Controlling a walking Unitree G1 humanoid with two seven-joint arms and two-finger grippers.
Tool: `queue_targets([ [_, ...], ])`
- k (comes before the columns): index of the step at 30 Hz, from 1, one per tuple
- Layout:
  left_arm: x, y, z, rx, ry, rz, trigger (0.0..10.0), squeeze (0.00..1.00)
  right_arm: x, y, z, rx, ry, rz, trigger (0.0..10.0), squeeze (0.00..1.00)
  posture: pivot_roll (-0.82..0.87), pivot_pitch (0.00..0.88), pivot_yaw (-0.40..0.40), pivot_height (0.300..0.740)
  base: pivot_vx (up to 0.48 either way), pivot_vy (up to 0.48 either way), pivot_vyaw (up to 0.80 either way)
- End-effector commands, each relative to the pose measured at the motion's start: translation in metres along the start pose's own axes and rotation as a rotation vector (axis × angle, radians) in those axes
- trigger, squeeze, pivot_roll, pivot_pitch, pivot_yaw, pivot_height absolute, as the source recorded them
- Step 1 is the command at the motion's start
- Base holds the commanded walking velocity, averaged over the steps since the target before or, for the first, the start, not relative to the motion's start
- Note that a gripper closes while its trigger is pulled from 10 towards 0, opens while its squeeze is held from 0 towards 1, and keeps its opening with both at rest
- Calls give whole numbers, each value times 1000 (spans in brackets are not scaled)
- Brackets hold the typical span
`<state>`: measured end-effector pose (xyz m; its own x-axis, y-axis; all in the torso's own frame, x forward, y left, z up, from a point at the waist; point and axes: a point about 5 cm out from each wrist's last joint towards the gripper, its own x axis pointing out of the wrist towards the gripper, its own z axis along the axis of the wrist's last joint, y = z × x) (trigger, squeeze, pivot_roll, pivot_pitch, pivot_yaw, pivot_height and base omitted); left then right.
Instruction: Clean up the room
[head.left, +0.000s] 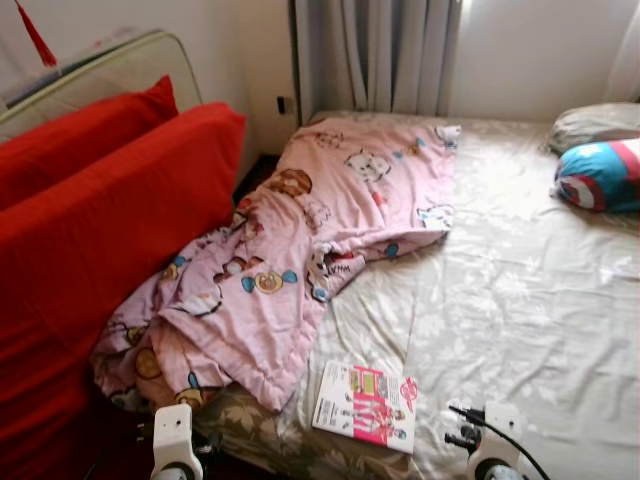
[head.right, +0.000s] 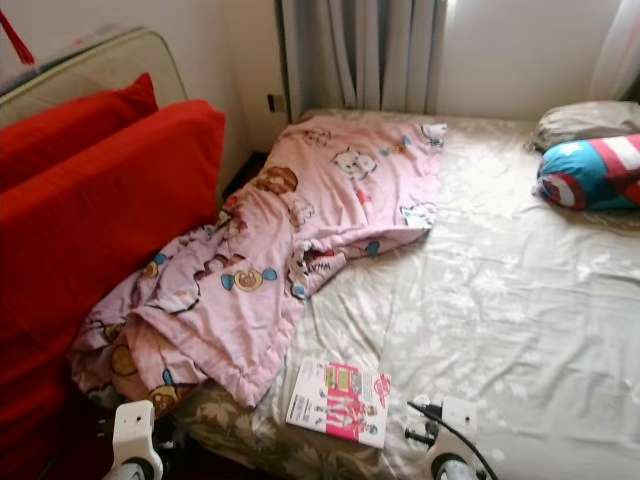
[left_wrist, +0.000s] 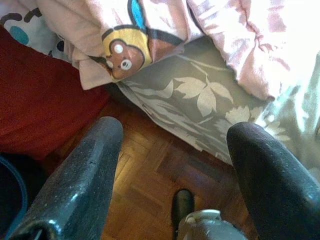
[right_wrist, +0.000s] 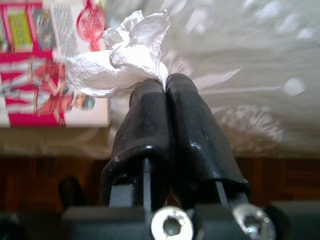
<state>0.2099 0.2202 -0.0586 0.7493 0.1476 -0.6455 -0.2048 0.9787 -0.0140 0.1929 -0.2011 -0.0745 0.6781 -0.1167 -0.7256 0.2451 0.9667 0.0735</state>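
Right gripper (right_wrist: 165, 82) has its two black fingers pressed together, pinching a crumpled white tissue (right_wrist: 117, 55) at the very tips; it hangs over the near edge of the bed (head.left: 520, 300), with the magazine (head.left: 366, 403) just beside the tissue at about 9 o'clock in the wrist view. In the head view the right wrist sits at roughly 5 o'clock, the magazine at 6 o'clock near the foot edge of the sheet. Left gripper (left_wrist: 172, 155) is spread wide, holding nothing, low at 7 o'clock over the wood floor (left_wrist: 145, 190) by the bed corner, under the hanging pink blanket (head.left: 300, 240). The blanket is bunched from 11 o'clock down to 7 o'clock, spilling off the bed against the red cushions (head.left: 110, 200). Pillows (head.left: 600, 170) are at 2 o'clock. Judgement: the tissue is picked up and needs to go to a bin; none can be confirmed in these views, only a dark blue rim at the wrist-view edge, unclear. Risks: the grip is on a thin corner only, so the tissue could slip or tear free when the arm swings or the robot walks; turning away could snag the left fingers in the hanging blanket and drag it further off; the magazine near the edge could get knocked to the floor.
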Motion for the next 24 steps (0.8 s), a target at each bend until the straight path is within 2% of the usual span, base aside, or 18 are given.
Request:
queue_targets([
  [1, -1, 4, -4, 6, 21, 11, 10000, 0, -3, 1, -13, -14, 49, 16, 10000, 0, -79, 0, 44, 740, 0, 0, 0],
  [3, -1, 4, -5, 1, 29, 19, 10000, 0, -8, -12, -24, -12, 92, 9, 10000, 0, -79, 0, 42, 740, 0, 0, 0],
  [7, -2, 5, -8, 0, 44, 24, 10000, 0, -11, -24, -30, -18, 117, -3, 10000, 0, -84, 0, 37, 740, 0, 0, 0],
  [11, -4, 4, -17, -3, 85, 22, 10000, 0, -18, -52, -33, -30, 131, -44, 10000, 0, -90, 0, 31, 740, 0, 0, 0],
  [14, -5, 3, -21, -3, 102, 18, 10000, 0, -19, -57, -32, -55, 127, -41, 10000, 0, -92, 0, 27, 740, 0, 0, 0],
  [16, -6, 3, -24, -3, 115, 19, 10000, 0, -20, -58, -32, -77, 125, -33, 10000, 0, -84, 0, 21, 740, 0, 0, 800],
  [19, -8, 7, -28, -7, 135, 27, 10000, 0, -20, -53, -35, -60, 130, -31, 10000, 0, -77, 0, 18, 740, 0, 0, 800],
  [22, -10, 12, -33, -14, 156, 39, 10000, 0, -17, -41, -37, -73, 141, -12, 10000, 0, -72, 0, 17, 740, 0, 0, 800],
  [24, -12, 16, -36, -16, 168, 45, 10000, 0, -13, -25, -33, -81, 139, 5, 10000, 0, -74, 0, 18, 740, 0, 0, 800],
])
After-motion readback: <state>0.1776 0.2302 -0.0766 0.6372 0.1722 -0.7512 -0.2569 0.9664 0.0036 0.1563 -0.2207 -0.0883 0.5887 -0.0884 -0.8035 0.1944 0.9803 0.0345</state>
